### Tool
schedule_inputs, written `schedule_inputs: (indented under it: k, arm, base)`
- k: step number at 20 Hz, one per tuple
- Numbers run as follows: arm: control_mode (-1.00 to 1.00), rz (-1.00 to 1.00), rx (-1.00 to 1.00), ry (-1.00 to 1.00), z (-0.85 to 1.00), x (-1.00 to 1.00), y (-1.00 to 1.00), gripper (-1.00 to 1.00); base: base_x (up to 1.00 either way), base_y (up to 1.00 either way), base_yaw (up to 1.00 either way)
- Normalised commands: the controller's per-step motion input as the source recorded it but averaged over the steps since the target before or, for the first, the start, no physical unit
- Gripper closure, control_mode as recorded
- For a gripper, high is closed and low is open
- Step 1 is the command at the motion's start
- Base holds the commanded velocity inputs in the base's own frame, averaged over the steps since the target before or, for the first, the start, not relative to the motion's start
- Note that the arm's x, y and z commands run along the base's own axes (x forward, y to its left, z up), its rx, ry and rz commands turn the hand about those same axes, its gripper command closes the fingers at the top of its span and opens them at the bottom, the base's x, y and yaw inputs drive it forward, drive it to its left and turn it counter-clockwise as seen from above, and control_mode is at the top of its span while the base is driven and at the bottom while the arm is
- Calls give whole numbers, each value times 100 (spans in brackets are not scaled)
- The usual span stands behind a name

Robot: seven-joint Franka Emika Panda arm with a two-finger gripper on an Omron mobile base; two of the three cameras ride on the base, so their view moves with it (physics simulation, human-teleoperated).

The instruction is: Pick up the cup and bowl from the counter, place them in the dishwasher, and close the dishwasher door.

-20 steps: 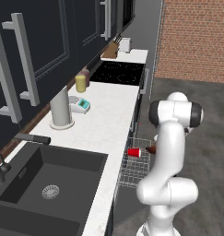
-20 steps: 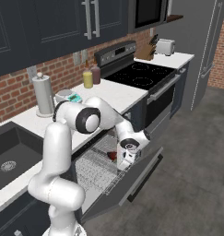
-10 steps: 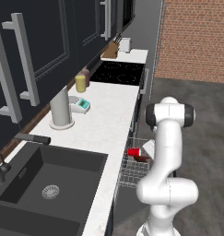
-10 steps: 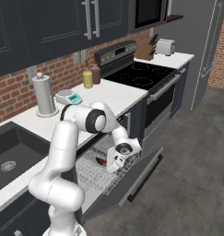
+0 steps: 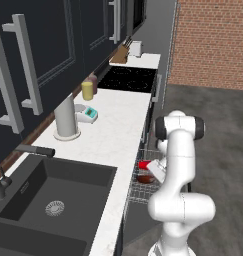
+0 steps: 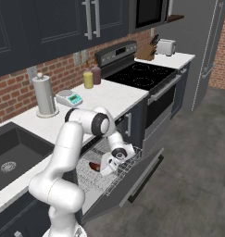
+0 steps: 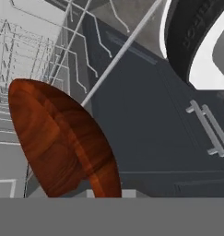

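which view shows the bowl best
The hand view: the bowl looms close, tilted, its reddish-brown wood grain clear against the rack wires. The left base view shows a small dark part of it low in the dishwasher rack; the right base view gives a sliver beside the arm.

To my left I see a black sink (image 5: 53,200) with a dark tap (image 5: 35,150) at its back edge. Beyond it a tall grey cylinder (image 5: 65,118) stands upright, and just beside it lies a small white scale with a teal screen (image 5: 86,113). Further along, a yellow jar (image 5: 87,90) stands close to a dark red bottle (image 6: 96,74). Then comes the black stove (image 5: 129,79). At the far end there is a white toaster (image 5: 136,48) next to a wooden knife block (image 6: 146,50). Behind is a brick wall (image 6: 12,95), above it dark cupboards with silver handles (image 5: 28,70).
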Motion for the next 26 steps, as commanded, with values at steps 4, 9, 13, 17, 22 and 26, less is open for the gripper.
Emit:
schedule_inputs:
  k: [4,9,13,17,22,26]
  arm:
    - [-100,-11,0,2,-29,22,4,100]
    - [-100,-13,0,0,-28,24,0,100]
    - [-100,-16,0,0,-36,19,0,100]
    - [-100,-15,0,0,-37,12,0,100]
    - [-100,-14,0,0,-15,1,0,-100]
    - [-100,-13,0,3,0,3,0,-100]
  base:
    - [0,0,0]
    - [0,0,0]
    - [0,0,0]
    - [0,0,0]
    - [0,0,0]
    - [0,0,0]
